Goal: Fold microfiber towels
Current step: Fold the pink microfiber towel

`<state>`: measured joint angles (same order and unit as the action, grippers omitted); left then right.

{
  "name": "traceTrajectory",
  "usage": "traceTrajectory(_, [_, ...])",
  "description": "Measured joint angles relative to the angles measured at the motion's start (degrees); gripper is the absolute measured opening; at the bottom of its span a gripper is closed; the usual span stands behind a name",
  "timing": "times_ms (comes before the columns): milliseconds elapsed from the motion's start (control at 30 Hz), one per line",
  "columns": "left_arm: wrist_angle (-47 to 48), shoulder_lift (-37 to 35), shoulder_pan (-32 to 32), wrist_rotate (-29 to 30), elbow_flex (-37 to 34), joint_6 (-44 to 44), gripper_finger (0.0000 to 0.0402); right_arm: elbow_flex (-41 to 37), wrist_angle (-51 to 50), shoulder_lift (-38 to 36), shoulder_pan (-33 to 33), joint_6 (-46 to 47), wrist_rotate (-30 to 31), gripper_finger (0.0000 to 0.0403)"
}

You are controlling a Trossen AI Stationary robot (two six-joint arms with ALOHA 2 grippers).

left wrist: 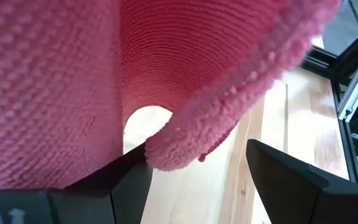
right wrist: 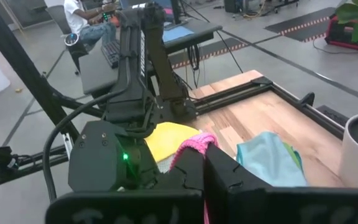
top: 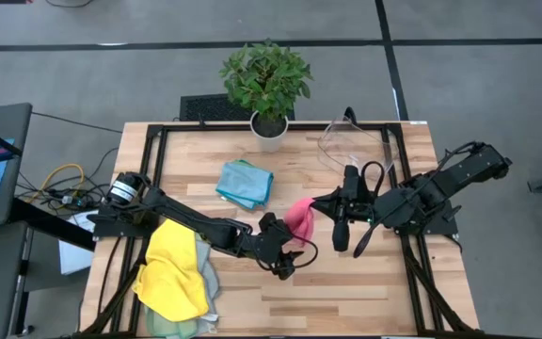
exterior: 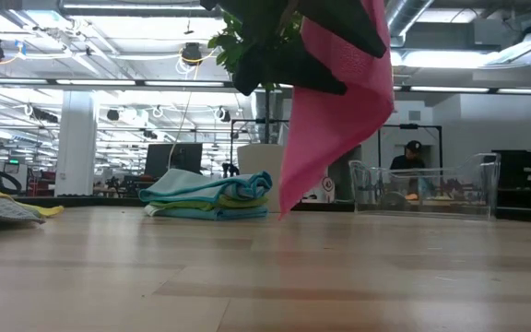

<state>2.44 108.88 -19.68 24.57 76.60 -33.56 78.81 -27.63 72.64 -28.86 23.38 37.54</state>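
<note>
Pink towel (top: 301, 217) in right gripper (top: 320, 203)

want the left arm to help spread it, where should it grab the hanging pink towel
The pink towel hangs in the air, pinched at its top by the shut right gripper, and narrows to a free point just above the table. Probably best to take a lower side edge near that point. The open left gripper already has an edge between its fingers.

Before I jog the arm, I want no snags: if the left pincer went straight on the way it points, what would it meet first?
The pink towel, hanging from the shut right pincer. It drapes right before the left pincer, whose fingers stand open; depth is unclear.
</note>
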Motion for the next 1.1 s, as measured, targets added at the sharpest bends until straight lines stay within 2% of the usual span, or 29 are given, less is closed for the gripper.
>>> traceTrajectory(267, [-0.1, -0.1, -0.2, -3.2, 0.0, -0.4, 0.0243, 0.0, -2.6, 0.0, 0.0, 0.9, 0.0, 0.0016])
traceTrajectory(533, [-1.9, -0.1, -0.2, -2.8, 0.0, 0.9, 0.0172, 0.0, -2.8, 0.0, 0.0, 1.6, 0.0, 0.0021])
traceTrajectory(867, [-3.0, -0.2, 0.6, -5.0, 0.0, 2.3, 0.0126, 0.0, -2.5, 0.0, 0.0, 1.7, 0.0, 0.0018])
traceTrajectory(1100, [-3.5, -0.2, 0.6, -3.8, 0.0, 2.9, 0.0043, 0.0, -2.1, 0.1, 0.0, 1.7, 0.0, 0.0014])
